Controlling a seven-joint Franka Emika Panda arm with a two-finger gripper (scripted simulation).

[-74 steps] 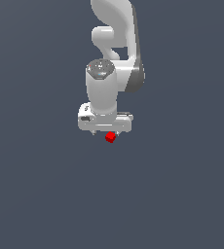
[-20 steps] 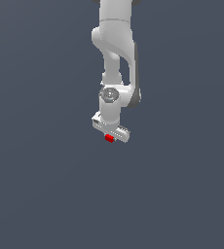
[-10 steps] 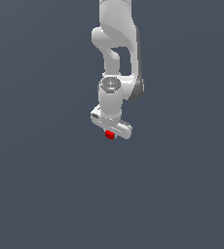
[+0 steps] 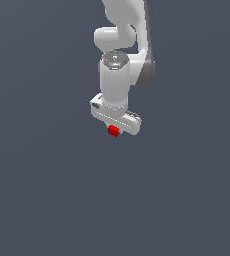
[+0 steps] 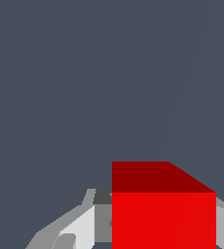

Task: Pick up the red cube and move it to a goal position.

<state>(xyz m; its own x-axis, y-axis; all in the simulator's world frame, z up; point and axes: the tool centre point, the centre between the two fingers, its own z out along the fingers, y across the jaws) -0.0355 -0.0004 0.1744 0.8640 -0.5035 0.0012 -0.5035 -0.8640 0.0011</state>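
Note:
The red cube (image 4: 113, 131) is tiny and bright red. It sits right under the wide white gripper (image 4: 114, 129) in the exterior view, clearly visible below the hand. In the wrist view the red cube (image 5: 162, 209) fills the space between the grey fingers (image 5: 77, 226), which are closed against its sides. The gripper is shut on the cube and holds it above the plain dark grey ground.
The white arm (image 4: 121, 60) reaches down from above in the exterior view. The ground (image 4: 47, 190) is a plain dark grey surface. No goal marker shows.
The arm has carried the cube slightly up over the last second. The grip on the cube is unchanged.

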